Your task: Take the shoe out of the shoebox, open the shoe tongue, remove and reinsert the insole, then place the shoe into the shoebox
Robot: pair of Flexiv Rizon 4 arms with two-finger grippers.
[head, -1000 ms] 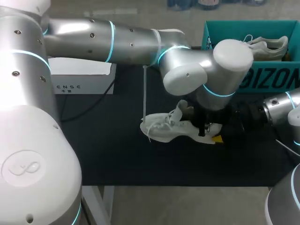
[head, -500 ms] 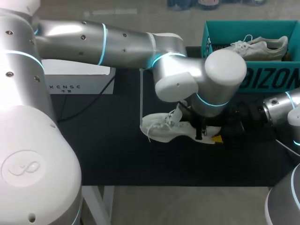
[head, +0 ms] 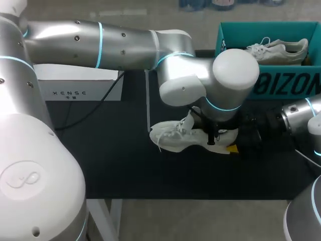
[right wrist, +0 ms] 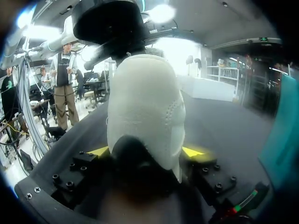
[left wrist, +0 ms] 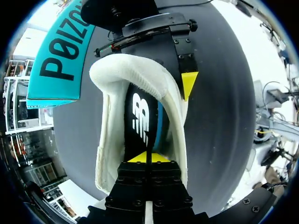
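The shoe (head: 175,136) is out of the shoebox (head: 281,85) and lies on the table (head: 115,160) at about 7 o'clock from the box, toe toward 9 o'clock and heel toward 3 o'clock. A second shoe (head: 278,50) sits in the box. My right gripper (right wrist: 145,151) clamps the heel, one yellow tip on each side, steadying it. My left gripper (left wrist: 145,157) reaches down into the shoe's mouth with its fingers drawn together just above the dark insole (left wrist: 140,116); I cannot tell whether they pinch the insole's edge.

I judge this to be the insole step, with the tongue already laid forward. The next move calls for a sure pinch on the insole near the heel, then a slow pull up and out toward 12 o'clock while my right holds the heel firm.
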